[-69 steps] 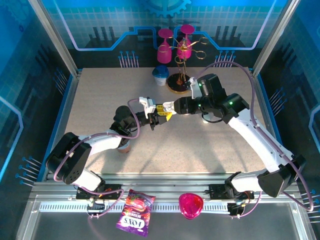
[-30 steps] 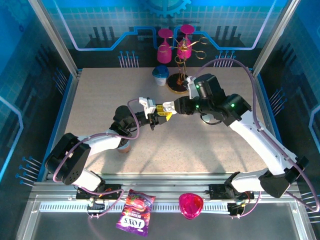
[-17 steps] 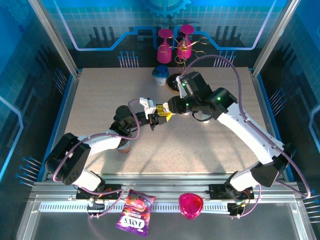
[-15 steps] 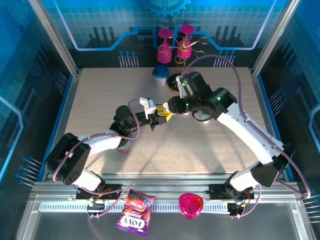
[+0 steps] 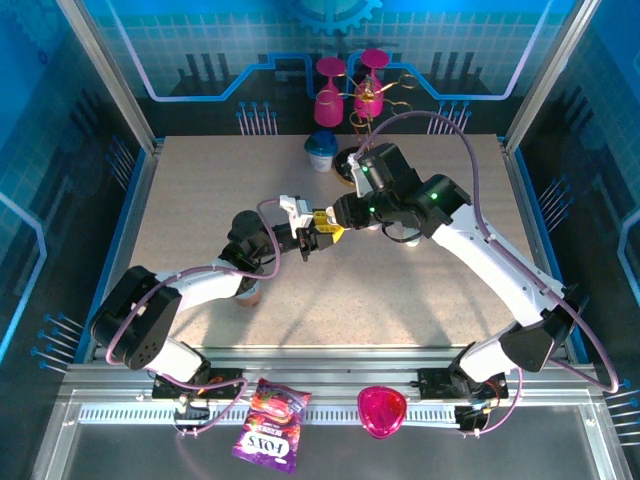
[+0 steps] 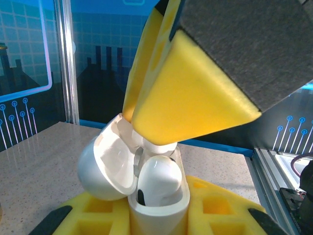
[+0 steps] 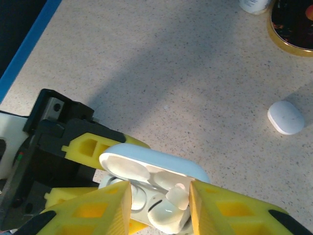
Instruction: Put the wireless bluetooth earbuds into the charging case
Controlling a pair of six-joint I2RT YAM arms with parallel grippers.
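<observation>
Earbuds point(image 6: 156, 183) are sitting in the open charging case point(image 7: 151, 165), which is being held above the tabletop point(image 5: 200, 200) near its middle. One is lying seated in its socket with its rounded end up. A second one point(image 7: 177, 197) is sitting in the neighbouring socket with its rounded end up too.

The left hand point(image 5: 321, 223) is clamping the case's lower body between its yellow fingers point(image 6: 195, 187) (the lid is hanging open to one side, away from the sockets). The right hand point(image 5: 338, 212) is hovering directly over the case's mouth. Its fingers point(image 7: 210, 196) are standing partly apart, wider than the second earbud, which is lying against one of them, and they are gripping nothing that I can make out. In the left wrist view they are blocking most of the space above the sockets.

A second white case point(image 7: 286, 117), closed, is lying on the tabletop well apart from the held one. Just behind the right hand, a gold-rimmed stand point(image 7: 293, 22) is carrying pink glasses point(image 5: 330, 95), and a small white and blue cup point(image 5: 321, 152) is standing beside it. On the front ledge, a snack packet point(image 5: 270, 425) and a pink heart-shaped thing point(image 5: 382, 410) are lying near each other.
</observation>
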